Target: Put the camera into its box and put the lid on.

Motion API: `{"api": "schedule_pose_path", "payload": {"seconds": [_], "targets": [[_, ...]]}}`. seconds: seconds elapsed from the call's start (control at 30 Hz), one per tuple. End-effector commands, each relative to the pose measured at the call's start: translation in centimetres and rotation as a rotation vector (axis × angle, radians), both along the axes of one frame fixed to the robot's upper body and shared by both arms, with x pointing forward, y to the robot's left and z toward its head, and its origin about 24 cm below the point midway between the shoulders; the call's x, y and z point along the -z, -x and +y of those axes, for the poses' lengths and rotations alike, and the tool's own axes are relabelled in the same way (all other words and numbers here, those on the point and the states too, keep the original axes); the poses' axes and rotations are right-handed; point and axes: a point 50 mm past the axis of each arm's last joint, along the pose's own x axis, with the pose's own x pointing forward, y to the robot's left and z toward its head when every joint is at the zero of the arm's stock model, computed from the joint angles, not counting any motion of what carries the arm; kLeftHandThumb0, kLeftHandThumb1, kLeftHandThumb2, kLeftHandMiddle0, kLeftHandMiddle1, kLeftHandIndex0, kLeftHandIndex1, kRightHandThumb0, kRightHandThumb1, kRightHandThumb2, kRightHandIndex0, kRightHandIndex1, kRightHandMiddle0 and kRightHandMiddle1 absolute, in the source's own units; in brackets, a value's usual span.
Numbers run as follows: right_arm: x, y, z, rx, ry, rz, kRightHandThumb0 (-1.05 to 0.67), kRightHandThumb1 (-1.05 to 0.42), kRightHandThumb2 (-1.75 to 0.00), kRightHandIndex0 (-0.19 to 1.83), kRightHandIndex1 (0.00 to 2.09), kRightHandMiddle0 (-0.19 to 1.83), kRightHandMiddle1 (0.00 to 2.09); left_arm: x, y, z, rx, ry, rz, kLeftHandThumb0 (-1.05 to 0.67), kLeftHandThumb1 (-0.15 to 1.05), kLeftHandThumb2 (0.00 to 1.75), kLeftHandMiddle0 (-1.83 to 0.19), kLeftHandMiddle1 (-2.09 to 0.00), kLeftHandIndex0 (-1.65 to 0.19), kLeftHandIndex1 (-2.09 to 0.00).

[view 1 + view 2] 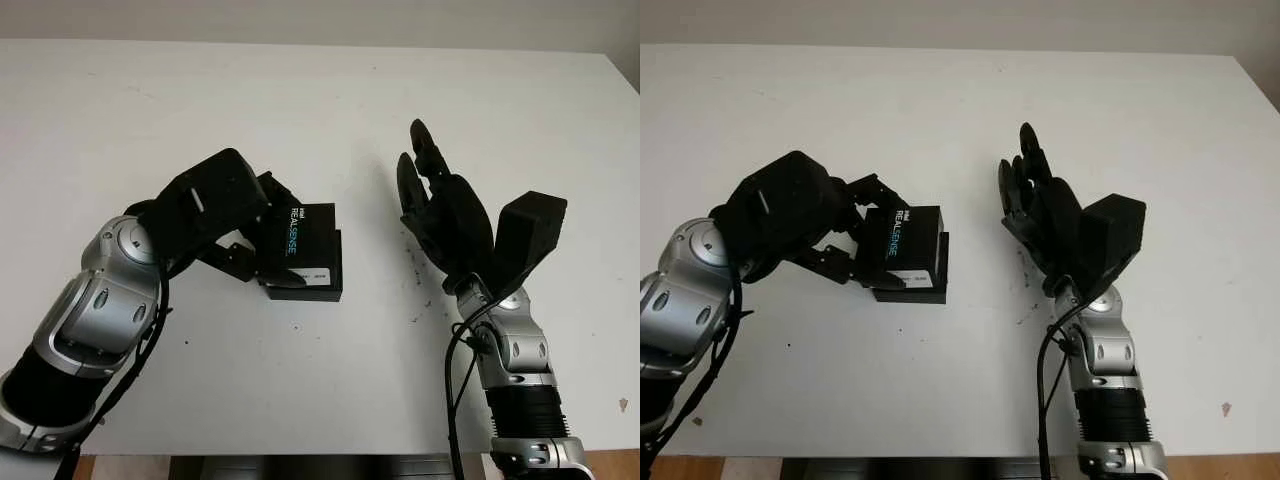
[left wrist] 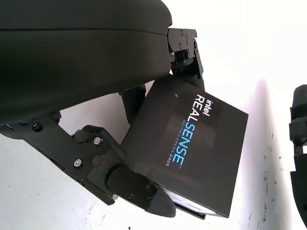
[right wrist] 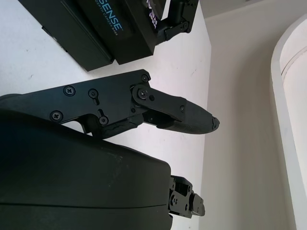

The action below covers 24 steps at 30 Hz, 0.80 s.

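Observation:
A black lid (image 1: 300, 240) printed with "RealSense" is tilted over the black box base (image 1: 328, 288) near the table's middle, shifted a little left of it. My left hand (image 1: 280, 235) is shut on the lid, with a finger (image 2: 129, 187) along its near edge and others at its far edge. The lid (image 2: 192, 143) hides the box's inside. My right hand (image 1: 425, 190) is open and held upright to the right of the box, a short gap away from it.
The white table (image 1: 300, 100) stretches wide behind and on both sides of the box. A few dark specks (image 1: 425, 300) mark the surface by my right wrist. The table's front edge runs just below both forearms.

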Motion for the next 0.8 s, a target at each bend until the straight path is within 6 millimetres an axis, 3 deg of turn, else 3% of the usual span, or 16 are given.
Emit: {"api": "schedule_pose_path", "payload": {"seconds": [0.0, 0.33, 0.77], "targets": [[0.0, 0.1, 0.2, -0.001, -0.002, -0.009, -0.57, -1.05, -0.63, -0.19, 0.04, -0.18, 0.05, 0.4, 0.5, -1.1, 0.057, -0.006, 0.01, -0.26, 1.05, 0.35, -0.17, -1.69, 0.0, -1.67], [0.2, 0.1, 0.3, -0.001, -0.017, 0.004, -0.58, -1.05, -0.62, -0.19, 0.05, -0.19, 0.05, 0.3, 0.5, -1.4, 0.1, -0.015, -0.016, -0.27, 1.05, 0.34, -0.16, -1.68, 0.02, -1.69], [0.3, 0.1, 0.2, 0.004, -0.023, 0.011, -0.57, -1.05, -0.61, -0.18, 0.05, -0.18, 0.06, 0.5, 0.4, -2.4, 0.093, 0.005, -0.015, -0.28, 1.05, 0.32, -0.25, -1.78, -0.09, -1.77]]}}
